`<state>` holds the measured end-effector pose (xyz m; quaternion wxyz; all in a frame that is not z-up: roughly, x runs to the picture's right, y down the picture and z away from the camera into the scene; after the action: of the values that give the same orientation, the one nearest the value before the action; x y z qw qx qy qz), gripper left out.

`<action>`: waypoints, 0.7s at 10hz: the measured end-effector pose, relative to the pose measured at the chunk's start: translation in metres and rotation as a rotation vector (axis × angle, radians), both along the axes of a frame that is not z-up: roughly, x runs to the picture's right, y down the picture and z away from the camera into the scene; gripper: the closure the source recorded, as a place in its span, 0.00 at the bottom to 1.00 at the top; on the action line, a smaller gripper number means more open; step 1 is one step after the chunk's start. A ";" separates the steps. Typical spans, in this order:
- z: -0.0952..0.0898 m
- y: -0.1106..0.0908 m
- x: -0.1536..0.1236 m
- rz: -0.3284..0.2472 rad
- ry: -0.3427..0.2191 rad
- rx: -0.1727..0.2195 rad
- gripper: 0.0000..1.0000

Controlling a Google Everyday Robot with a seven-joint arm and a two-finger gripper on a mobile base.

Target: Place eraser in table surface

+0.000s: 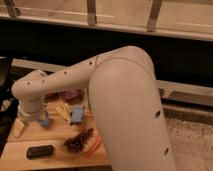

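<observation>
- Eraser lies flat on the table surface, near its front edge, with nothing touching it.
- Gripper hangs at the eraser's 12 o'clock, apart from it; it is open.
- Blue block sits at the gripper's 3 o'clock.

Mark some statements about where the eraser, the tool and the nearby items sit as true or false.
1. The eraser lies flat on the table surface, near its front left corner. True.
2. The tool is over the eraser. False: it hangs farther back at the table's left side, apart from the eraser.
3. A dark cluster lies to the right of the eraser. True.
4. The blue block lies in front of the eraser. False: it lies farther back, behind the dark cluster.
</observation>
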<state>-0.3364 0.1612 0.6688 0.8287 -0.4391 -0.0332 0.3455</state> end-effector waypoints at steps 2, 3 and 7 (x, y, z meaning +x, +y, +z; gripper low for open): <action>-0.001 0.000 -0.003 -0.010 -0.004 0.000 0.21; 0.002 0.004 -0.008 -0.027 0.000 -0.009 0.21; 0.020 0.055 -0.046 -0.107 -0.016 -0.071 0.21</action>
<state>-0.3827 0.2161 0.6890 0.8296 -0.4722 -0.0038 0.2980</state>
